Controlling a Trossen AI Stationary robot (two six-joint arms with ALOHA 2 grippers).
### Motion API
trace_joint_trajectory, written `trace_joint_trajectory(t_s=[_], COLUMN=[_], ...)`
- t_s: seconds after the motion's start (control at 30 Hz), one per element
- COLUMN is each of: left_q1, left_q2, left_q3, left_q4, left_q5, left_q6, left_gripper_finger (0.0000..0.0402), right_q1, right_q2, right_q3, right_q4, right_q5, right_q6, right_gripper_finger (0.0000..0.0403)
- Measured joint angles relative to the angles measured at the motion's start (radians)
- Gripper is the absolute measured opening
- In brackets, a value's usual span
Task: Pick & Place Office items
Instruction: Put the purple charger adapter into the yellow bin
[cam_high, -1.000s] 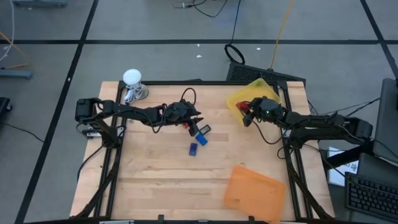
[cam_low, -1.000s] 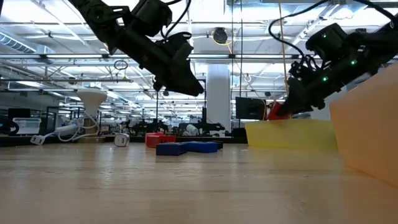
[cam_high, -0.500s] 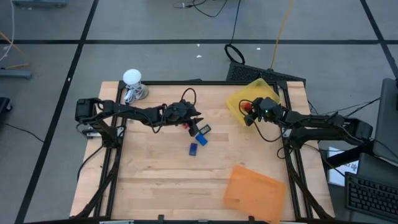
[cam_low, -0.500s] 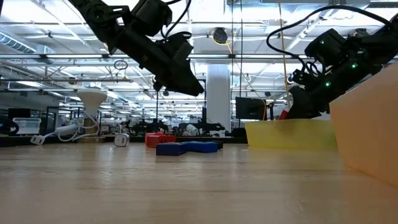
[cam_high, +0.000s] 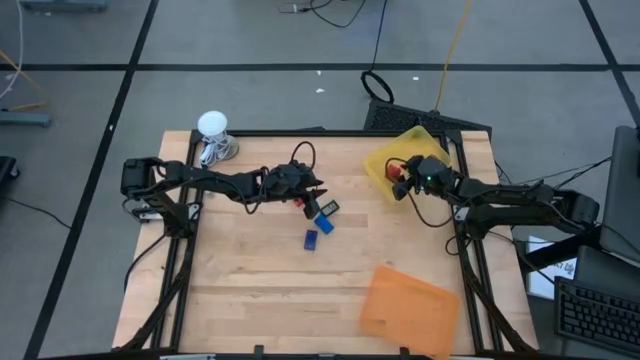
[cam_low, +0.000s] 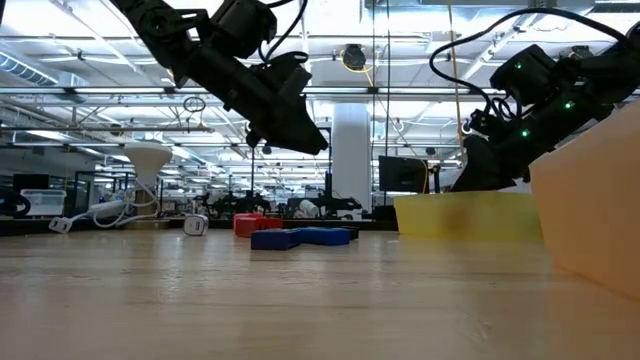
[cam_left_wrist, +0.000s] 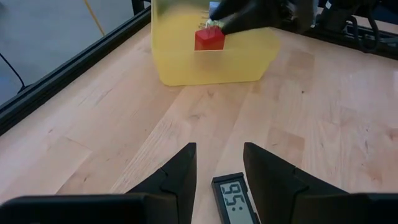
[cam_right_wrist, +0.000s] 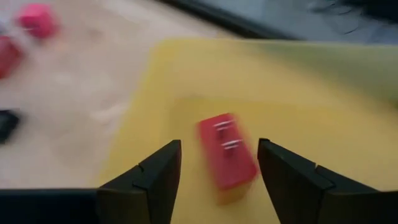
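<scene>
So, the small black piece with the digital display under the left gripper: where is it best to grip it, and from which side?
Probably from straight above, across its two long edges. In the left wrist view the display piece lies flat on the table, display up, between the open fingers of the left gripper, which are still well above it.

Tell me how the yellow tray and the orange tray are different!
The yellow tray sits at the table's far right corner with a red block in it and the right hand over it; the orange tray lies near the front edge, nothing visible inside. Both are flat trays.
</scene>
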Motion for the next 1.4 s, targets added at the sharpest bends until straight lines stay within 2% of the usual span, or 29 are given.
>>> trace_joint_trajectory(t_s=[0.17,0.37,0.57,0.73,0.83,1.0,1.1,1.23,1.4], left_q1=[0.000,0.000,-0.003,-0.020,-0.019,-0.002,0.021,0.054,0.103], left_q2=[0.000,0.000,0.000,0.000,0.000,0.000,0.000,0.000,0.000], left_q3=[0.000,0.000,0.000,0.000,0.000,0.000,0.000,0.000,0.000], left_q4=[0.000,0.000,-0.020,-0.210,-0.314,-0.360,-0.412,-0.602,-0.853], left_q5=[0.000,0.000,0.001,-0.004,-0.049,-0.180,-0.210,-0.205,-0.204], left_q6=[0.000,0.000,-0.010,-0.019,-0.041,-0.162,-0.298,-0.522,-0.774], left_gripper_finger=[0.0131,0.0131,0.0131,0.0131,0.0131,0.0132,0.0135,0.0159,0.0215], right_q1=[0.000,0.000,0.000,0.000,0.000,0.000,0.000,0.000,0.000], right_q2=[0.000,0.000,0.000,0.000,0.000,0.000,0.000,0.000,0.000], right_q3=[0.000,0.000,0.000,0.000,0.000,0.000,0.000,0.000,0.000], right_q4=[0.020,0.092,0.129,0.130,0.130,0.130,0.130,0.128,0.127], right_q5=[-0.223,-0.369,-0.396,-0.397,-0.396,-0.396,-0.396,-0.396,-0.395], right_q6=[0.023,0.074,0.074,0.072,0.070,0.070,0.070,0.070,0.062], right_gripper_finger=[0.0203,0.0197,0.0196,0.0196,0.0196,0.0196,0.0196,0.0196,0.0196])
